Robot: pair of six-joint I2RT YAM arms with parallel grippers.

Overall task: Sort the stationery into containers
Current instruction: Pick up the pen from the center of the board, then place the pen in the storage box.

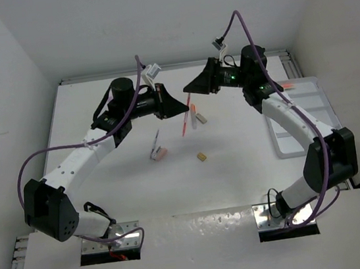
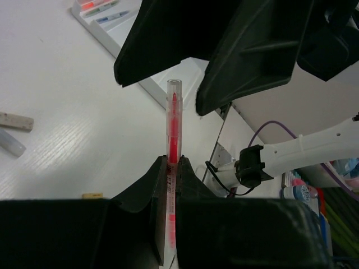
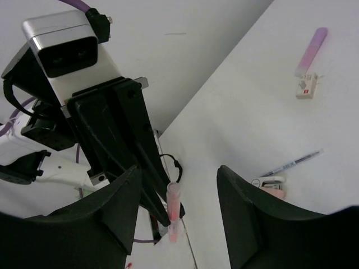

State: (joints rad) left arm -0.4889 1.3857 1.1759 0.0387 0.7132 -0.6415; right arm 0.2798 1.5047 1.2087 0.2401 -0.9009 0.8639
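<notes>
Red pen (image 2: pixel 174 129), clear at its cap end, is pictured clamped by its lower part between the closed jaws of the left gripper (image 2: pixel 171 174) and held in the air above the white table (image 1: pixel 239 180). The pen's free end is pointed away from the left gripper's fingertips and is set in the gap of the right gripper (image 3: pixel 179 216), whose jaws are spread wide on either side of it. Neither right finger can be seen touching the pen. The two grippers are shown tip to tip over the middle of the table, with the pen as the only thing between them. A white tray (image 1: pixel 308 101) is seen well apart from both sets of fingertips, on the right gripper's side and partly under that arm. Coloured pens can be made out lying in the tray's long compartments. Loose stationery is left on the table beneath the grippers. A purple pen (image 3: pixel 311 53) lies on the left gripper's side with a pink eraser (image 3: pixel 305 87) just beside its end. A tan block (image 1: pixel 201 157) is seen nearer the arm bases, and a grey block (image 2: pixel 15 120) lies flat off to one side of the left fingertips.
</notes>
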